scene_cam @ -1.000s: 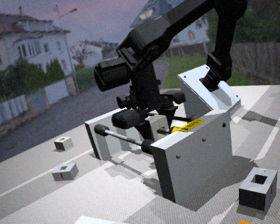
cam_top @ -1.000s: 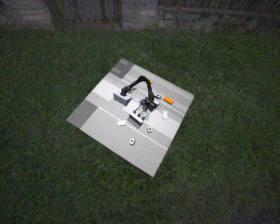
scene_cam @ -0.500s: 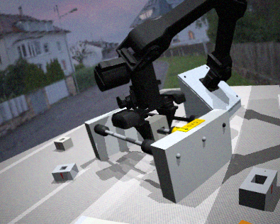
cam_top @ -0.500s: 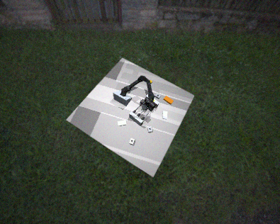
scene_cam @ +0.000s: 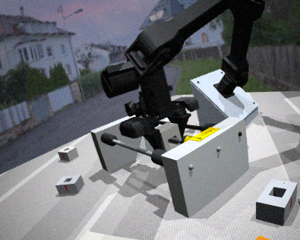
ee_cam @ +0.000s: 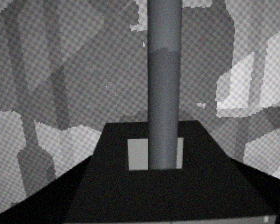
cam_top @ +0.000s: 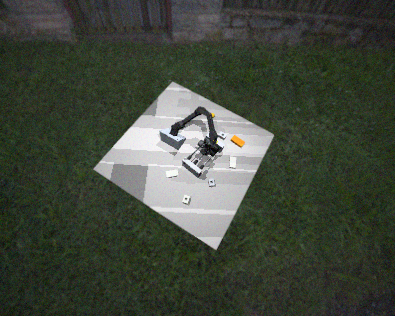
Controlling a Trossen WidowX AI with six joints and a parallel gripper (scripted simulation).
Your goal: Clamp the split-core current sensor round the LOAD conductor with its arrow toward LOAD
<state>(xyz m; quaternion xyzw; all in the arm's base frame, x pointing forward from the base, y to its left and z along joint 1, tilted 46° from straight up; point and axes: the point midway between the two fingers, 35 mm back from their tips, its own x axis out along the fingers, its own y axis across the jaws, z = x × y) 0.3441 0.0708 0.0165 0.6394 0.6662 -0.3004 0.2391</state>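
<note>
The sensor (scene_cam: 168,134) (ee_cam: 162,197) is a block with a square window. It sits around the middle conductor (scene_cam: 176,140) (ee_cam: 164,90), which runs into the window in the wrist view. The window's rim looks unbroken there; whether the latch is engaged cannot be told, and no arrow shows. A yellow marker tag (scene_cam: 207,134) is at that conductor's end on the near panel; its lettering is too small to read surely. My gripper (scene_cam: 170,137) points down over the conductor. Its black fingers stand open on either side of the sensor; any small gap to it cannot be made out.
The conductors run between a near panel (scene_cam: 214,163) and a far panel (scene_cam: 117,146). A front rod (scene_cam: 134,146) lies beside the gripper. Blocks with square holes (scene_cam: 275,206) (cam_top: 186,199) stand around the rack. An orange block (cam_top: 238,141) and a pale plate (cam_top: 172,173) lie outside it.
</note>
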